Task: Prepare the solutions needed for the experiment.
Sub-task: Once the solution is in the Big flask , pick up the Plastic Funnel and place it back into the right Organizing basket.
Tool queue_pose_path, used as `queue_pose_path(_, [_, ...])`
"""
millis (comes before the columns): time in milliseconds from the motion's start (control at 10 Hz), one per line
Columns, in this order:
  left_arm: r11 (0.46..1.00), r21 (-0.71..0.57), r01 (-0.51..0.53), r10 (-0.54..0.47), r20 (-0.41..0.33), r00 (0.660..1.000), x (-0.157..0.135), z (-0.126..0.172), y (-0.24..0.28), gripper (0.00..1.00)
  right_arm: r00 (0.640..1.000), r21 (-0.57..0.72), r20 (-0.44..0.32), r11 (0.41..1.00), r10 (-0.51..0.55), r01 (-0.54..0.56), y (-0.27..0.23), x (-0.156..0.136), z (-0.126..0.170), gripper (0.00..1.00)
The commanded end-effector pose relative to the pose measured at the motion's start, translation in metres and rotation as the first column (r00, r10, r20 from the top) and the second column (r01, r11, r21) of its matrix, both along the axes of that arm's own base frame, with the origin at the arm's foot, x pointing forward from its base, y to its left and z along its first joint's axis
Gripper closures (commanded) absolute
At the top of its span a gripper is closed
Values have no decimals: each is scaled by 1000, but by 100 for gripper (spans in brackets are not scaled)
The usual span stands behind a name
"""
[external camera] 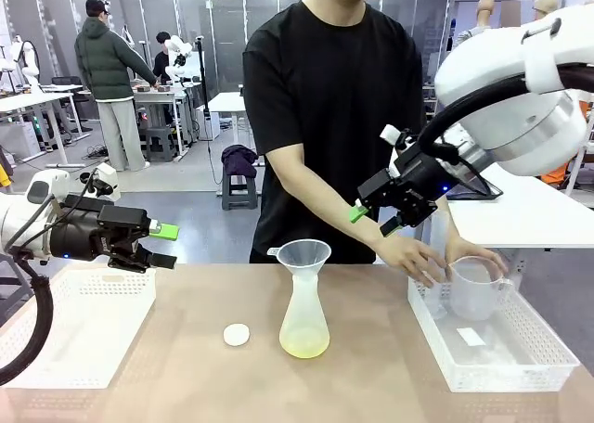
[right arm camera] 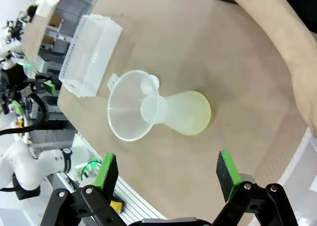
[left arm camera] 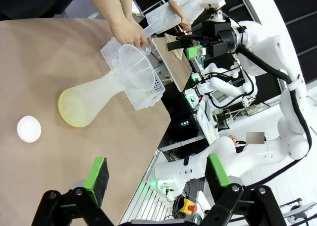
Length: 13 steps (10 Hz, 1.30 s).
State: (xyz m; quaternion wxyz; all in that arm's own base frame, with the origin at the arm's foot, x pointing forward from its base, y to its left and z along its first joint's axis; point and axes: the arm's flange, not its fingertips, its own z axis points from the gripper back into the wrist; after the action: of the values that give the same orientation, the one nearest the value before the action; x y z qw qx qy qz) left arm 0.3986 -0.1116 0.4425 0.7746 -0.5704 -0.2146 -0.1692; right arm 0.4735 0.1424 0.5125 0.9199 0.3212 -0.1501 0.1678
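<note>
A translucent conical flask stands mid-table with a shallow layer of pale yellow-green solution in it and a clear funnel in its neck. The person's hands hold a clear plastic beaker over the right basket. My left gripper hovers open above the left basket. Raised above the table's right side, my right gripper is open and holds nothing.
A small white round cap lies on the brown table left of the flask. A white mesh basket sits at the left edge. People work at benches far behind.
</note>
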Motion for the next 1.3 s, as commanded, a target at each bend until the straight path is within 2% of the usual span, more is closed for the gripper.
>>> queue_pose_path(0, [1000,-30,-6,6,-8,1000,1,3,-2,0,999,-48,-42,999,-2,0,24,17,1,0])
queue_pose_path(700, [1000,-30,-6,6,-8,1000,1,3,-2,0,991,-156,-127,986,37,-57,79,39,-32,0])
queue_pose_path(1200, [1000,-30,-6,6,-8,1000,1,3,-2,0,985,-211,-167,974,42,-77,94,49,-49,0])
